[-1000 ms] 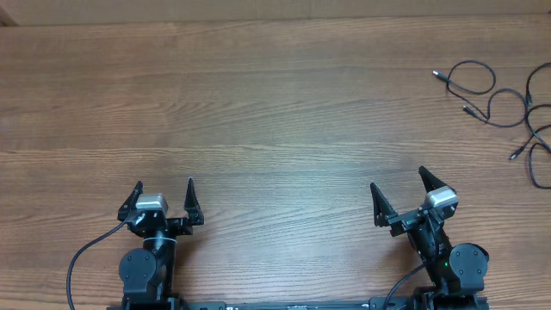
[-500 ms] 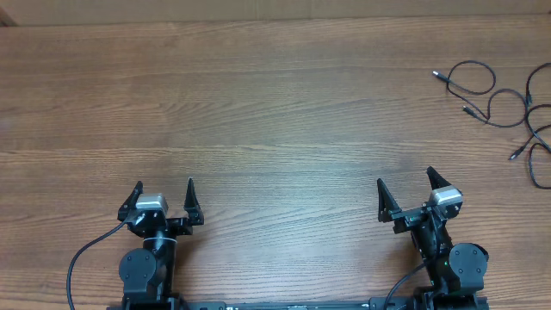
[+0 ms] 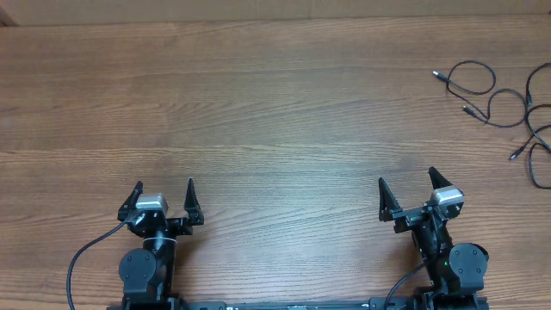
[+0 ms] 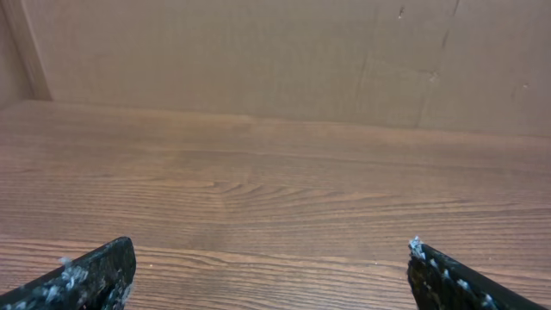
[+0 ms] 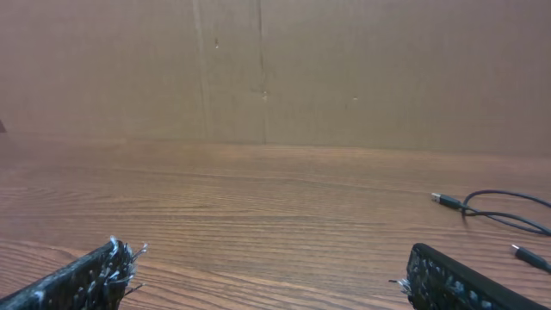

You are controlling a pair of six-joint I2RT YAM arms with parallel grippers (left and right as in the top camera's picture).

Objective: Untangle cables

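Observation:
The cables are thin black cords with small plugs, lying looped together at the far right of the table and running off the right edge. Two plug ends and strands also show in the right wrist view. My right gripper is open and empty near the front edge, well short of the cables; its fingers show low in the right wrist view. My left gripper is open and empty at the front left, far from the cables, and its fingers frame bare wood in the left wrist view.
A brown cardboard wall stands along the back of the wooden table. Thick black arm cables hang by the left arm's base at the front edge.
My right gripper has shifted a little to the right. The left arm and the cables have not moved.

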